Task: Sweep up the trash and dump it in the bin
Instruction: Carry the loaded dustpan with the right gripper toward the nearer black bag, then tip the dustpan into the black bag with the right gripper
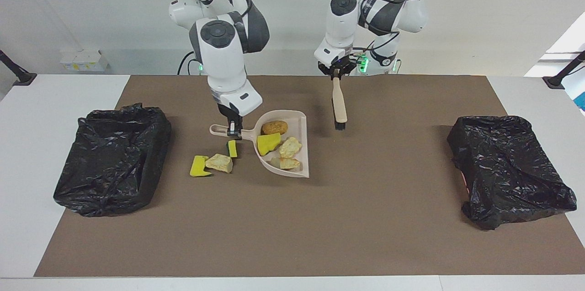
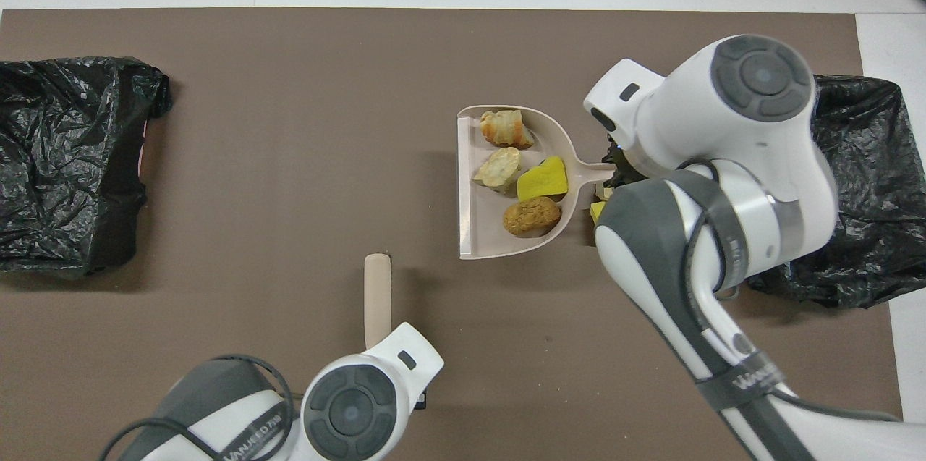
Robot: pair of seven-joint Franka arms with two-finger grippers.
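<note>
Four scraps of trash lie in the beige plastic dustpan: a golden-brown roll, a yellow sponge piece and two pale crumbly bread-like chunks. The pan hangs raised above the brown mat, casting a shadow on it. The right gripper has its fingers clamped narrow on the pan's thin handle, so the sponge piece sits nearest the fingers toward the left arm's end, with the roll beside it and the chunks spread toward the pan's open lip.

Three more scraps rest on the mat just below those fingers: a small green-backed sponge piece, a pale chunk touching a larger yellow sponge piece.

The left gripper has its fingers closed tight on the top of a wooden-handled brush, which is held roughly level, pointing away from the robot, black bristles lowest, clear of the mat and well apart from the pan.

A bin lined with a black plastic bag stands at the right arm's end of the tabletop, and a second black-bagged bin at the left arm's end.
</note>
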